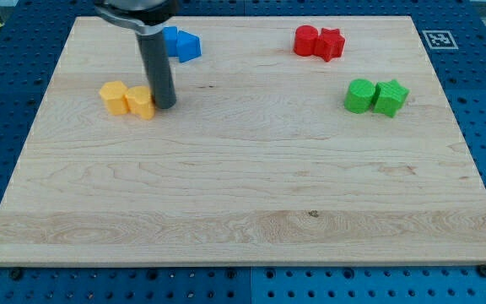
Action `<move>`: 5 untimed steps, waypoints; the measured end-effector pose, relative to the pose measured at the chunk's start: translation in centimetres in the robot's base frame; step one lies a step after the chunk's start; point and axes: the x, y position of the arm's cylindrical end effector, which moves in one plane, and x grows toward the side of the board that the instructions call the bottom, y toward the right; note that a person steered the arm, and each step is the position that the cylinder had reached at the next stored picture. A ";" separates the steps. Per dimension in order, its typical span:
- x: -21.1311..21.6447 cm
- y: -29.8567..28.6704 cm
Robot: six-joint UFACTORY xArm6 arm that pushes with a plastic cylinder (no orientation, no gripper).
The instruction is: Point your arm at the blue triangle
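A: Taken from the view's left, what is seen on the surface (pixel 243 186)?

B: Two yellow blocks (pixel 127 99) are found first, and my tip (pixel 165 105) is set down just right of them, touching or nearly so. No fingers are carried, only the rod.

A: And the blue triangle (pixel 188 46)?

B: It is placed above my tip, toward the view's top, beside another blue block (pixel 171 38) partly hidden by the rod. Farther right, red blocks (pixel 319 41) and green blocks (pixel 376 96) are seen.

A: How much is done?

B: The pointing is judged unfinished; a short travel upward is left.
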 end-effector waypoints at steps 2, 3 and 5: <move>0.0 0.4; -1.0 7.2; -8.2 11.1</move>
